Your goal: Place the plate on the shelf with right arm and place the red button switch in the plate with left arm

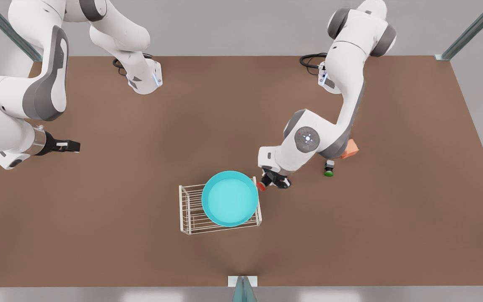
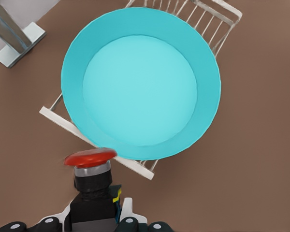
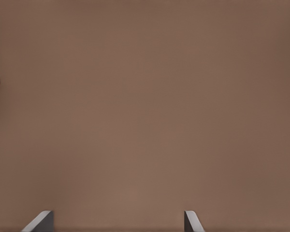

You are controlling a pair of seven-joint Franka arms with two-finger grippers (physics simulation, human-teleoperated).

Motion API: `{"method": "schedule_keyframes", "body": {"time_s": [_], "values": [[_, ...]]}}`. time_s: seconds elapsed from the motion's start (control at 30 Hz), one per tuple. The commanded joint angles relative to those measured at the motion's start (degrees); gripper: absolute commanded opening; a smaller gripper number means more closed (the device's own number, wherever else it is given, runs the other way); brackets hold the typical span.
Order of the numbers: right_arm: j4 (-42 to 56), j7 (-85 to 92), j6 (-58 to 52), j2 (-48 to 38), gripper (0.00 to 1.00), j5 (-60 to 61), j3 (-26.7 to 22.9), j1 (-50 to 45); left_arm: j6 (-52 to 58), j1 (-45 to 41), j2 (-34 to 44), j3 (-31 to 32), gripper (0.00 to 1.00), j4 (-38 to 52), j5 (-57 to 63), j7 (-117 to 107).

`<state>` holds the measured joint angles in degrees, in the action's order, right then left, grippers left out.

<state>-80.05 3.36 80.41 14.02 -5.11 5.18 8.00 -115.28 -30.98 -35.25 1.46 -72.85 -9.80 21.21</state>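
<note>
Carrying the red button switch (image 2: 90, 166): left gripper (image 1: 276, 179), clenched on the dark body, red cap leading, just beside the shelf's (image 1: 185, 209) corner on the front view's right.

Plate (image 1: 229, 198): turquoise, resting on the shelf, overhanging its end nearest the left gripper.

Key relation: in the left wrist view the cap sits at the plate's (image 2: 140, 82) rim, its edge just overlapping; the bowl lies straight ahead along the switch's long axis. Judged requirement: a short advance over the rim before release.

Right gripper (image 1: 63, 145): released, fingers (image 3: 38, 222) spread above bare table (image 3: 145, 116), well apart from the shelf, waiting.
</note>
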Motion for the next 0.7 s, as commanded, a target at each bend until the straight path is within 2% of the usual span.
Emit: {"method": "schedule_keyframes", "body": {"time_s": [0.0, 0.1, 0.23, 0.27, 0.3, 0.4, 0.43, 0.5, 0.57, 0.6, 0.63, 0.67], "values": [[-0.02, 0.95, 0.01, -0.04, 1.0, 0.1, 0.01, 0.0, 2.78, -1.8, -3.24, 0.04, 0.43, 3.85, -0.04, -70.16], [-0.02, 0.86, 0.01, -0.13, 1.0, 0.1, 0.01, 0.0, -1.79, -3.04, -11.59, 0.04, 0.43, 14.4, -0.13, -72.89], [-0.02, 0.86, 0.01, -0.13, 1.0, 0.1, -0.08, 0.0, -5.84, -3.21, -13.97, 0.04, 0.44, 15.98, -0.22, -73.59], [-0.02, 0.86, 0.01, -0.04, 1.0, 0.1, -0.08, 0.0, -5.84, -3.21, -13.97, 0.04, 0.55, 15.99, -0.22, -73.5], [-0.02, 0.86, 0.01, -0.04, 1.0, 0.1, -0.08, 0.0, -5.31, -3.39, -13.97, -0.05, 1.0, 15.81, 0.13, -73.33], [-0.02, 0.86, 0.01, -0.13, 1.0, 0.19, -0.08, 0.0, -1.53, -3.48, -13.35, -0.05, 1.0, 15.63, 2.95, -73.5], [0.07, 0.86, 0.01, -0.13, 1.0, 0.18, -0.08, 0.0, 7.5, -1.02, -10.37, -0.58, 1.0, 15.9, 3.47, -72.63], [0.07, 0.69, 0.01, -0.22, 1.0, 0.19, -0.08, 0.0, 29.84, 10.31, 0.18, -0.93, 1.0, 17.39, 5.23, -52.69], [0.33, 0.34, -0.08, -0.57, 1.0, 0.01, -0.08, 0.0, 40.48, 14.98, 4.32, -1.02, 1.0, 17.39, 12.87, -33.44], [0.95, 0.16, -0.43, -0.66, 1.0, 0.1, 0.01, -0.09, 43.82, 15.86, 5.19, -1.02, 1.0, 17.48, 15.08, -24.65], [0.95, 0.16, -0.69, -0.92, 1.0, 0.01, 0.01, -0.35, 40.41, 18.84, 7.47, 0.56, 1.0, 15.91, 15.96, -17.8], [0.95, 0.16, -0.78, -1.27, 1.0, 0.01, 0.01, -0.44, 37.76, 22.44, 13.1, 3.81, 1.0, 7.04, 15.61, -13.13]]}}
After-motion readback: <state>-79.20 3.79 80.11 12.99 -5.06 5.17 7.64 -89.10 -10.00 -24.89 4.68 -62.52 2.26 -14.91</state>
